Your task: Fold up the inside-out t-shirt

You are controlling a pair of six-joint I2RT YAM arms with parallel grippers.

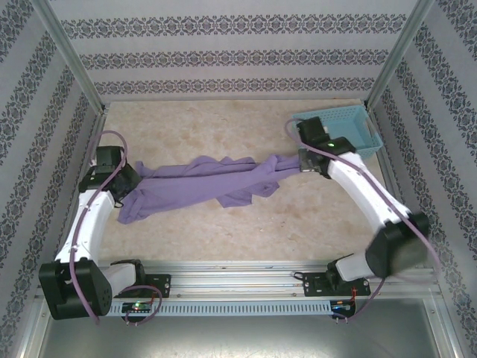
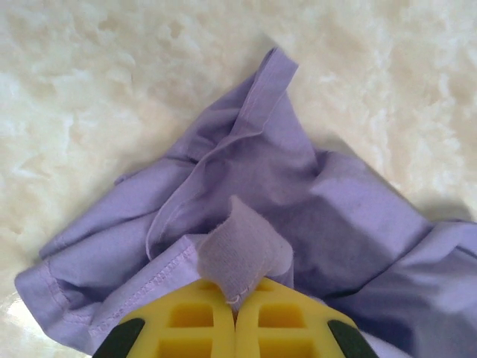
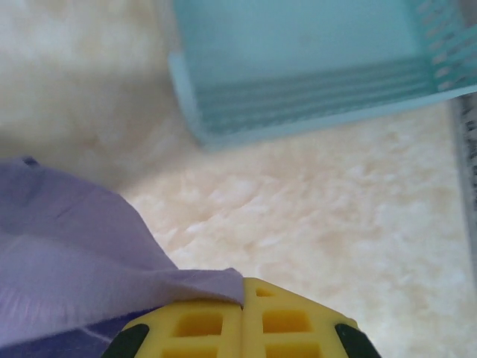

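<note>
The lavender-purple t-shirt lies stretched and crumpled across the middle of the table between both arms. My left gripper is at its left end, shut on a pinch of the hem that sticks up between the yellow fingers; more of the shirt spreads beyond. My right gripper is at the shirt's right end, shut on a fold of purple cloth that drapes over the left yellow finger.
A light blue lattice basket stands at the back right, just beyond my right gripper, and its wall shows close ahead in the right wrist view. Patterned walls enclose the table. Bare tabletop lies behind the shirt.
</note>
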